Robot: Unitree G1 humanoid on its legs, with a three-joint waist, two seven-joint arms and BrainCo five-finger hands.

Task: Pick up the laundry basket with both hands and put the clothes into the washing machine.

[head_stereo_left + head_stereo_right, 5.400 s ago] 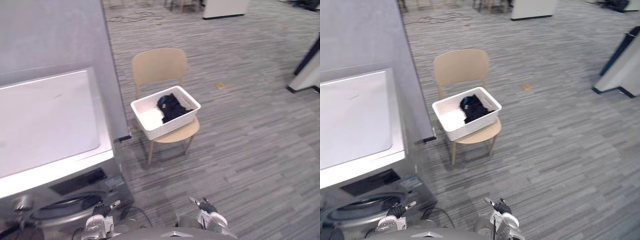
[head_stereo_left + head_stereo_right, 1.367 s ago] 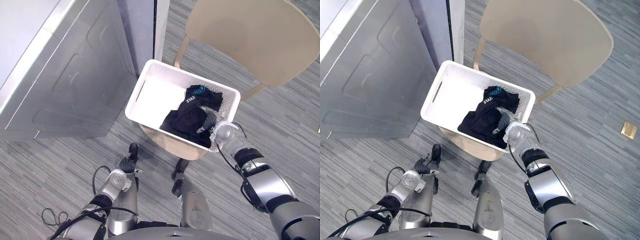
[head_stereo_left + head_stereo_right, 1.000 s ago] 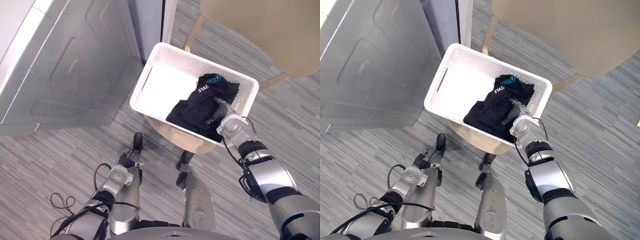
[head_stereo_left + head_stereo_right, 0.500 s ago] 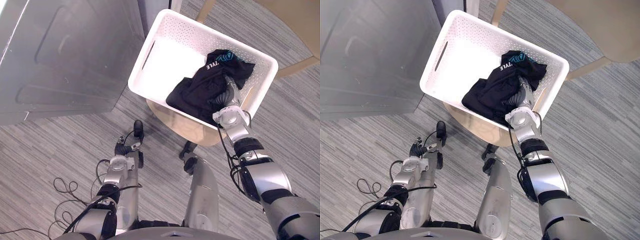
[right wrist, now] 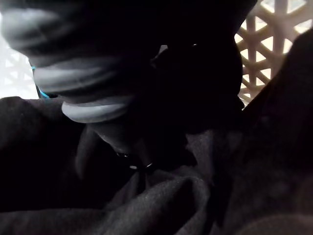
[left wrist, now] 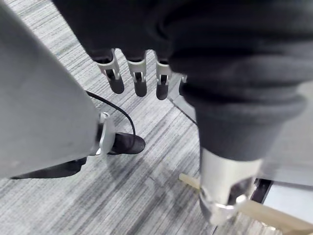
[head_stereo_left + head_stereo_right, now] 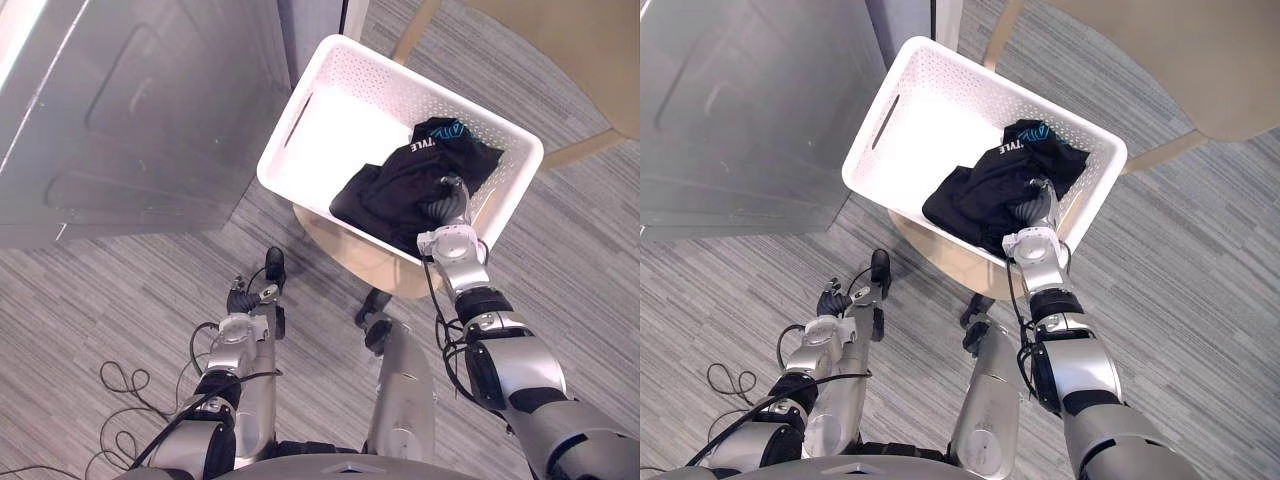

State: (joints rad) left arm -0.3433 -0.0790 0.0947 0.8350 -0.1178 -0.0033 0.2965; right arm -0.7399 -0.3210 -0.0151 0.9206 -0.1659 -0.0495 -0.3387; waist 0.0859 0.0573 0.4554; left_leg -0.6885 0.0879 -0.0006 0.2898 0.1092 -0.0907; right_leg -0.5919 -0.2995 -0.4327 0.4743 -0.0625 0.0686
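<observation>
The white laundry basket (image 7: 430,94) sits on a tan chair seat (image 7: 352,252), right beside the silver washing machine (image 7: 130,120). A heap of dark clothes (image 7: 400,185) lies in the basket's right half, against its lattice wall (image 5: 264,39). My right hand (image 7: 446,206) reaches over the near rim and is buried in the dark cloth (image 5: 161,196), so its fingers are hidden. My left hand (image 7: 248,300) hangs low over the carpet, well short of the basket, with its fingers (image 6: 139,83) relaxed and holding nothing.
The chair's tan backrest (image 7: 580,50) rises behind the basket at the upper right. The washing machine's grey side panel stands along the left, close to the basket's left handle slot (image 7: 297,105). Grey striped carpet (image 7: 590,260) lies all around.
Over the past seconds I came from across the room up to the chair, and my right hand went into the basket onto the dark clothes. In the last half second it has stayed there; my left hand keeps low.
</observation>
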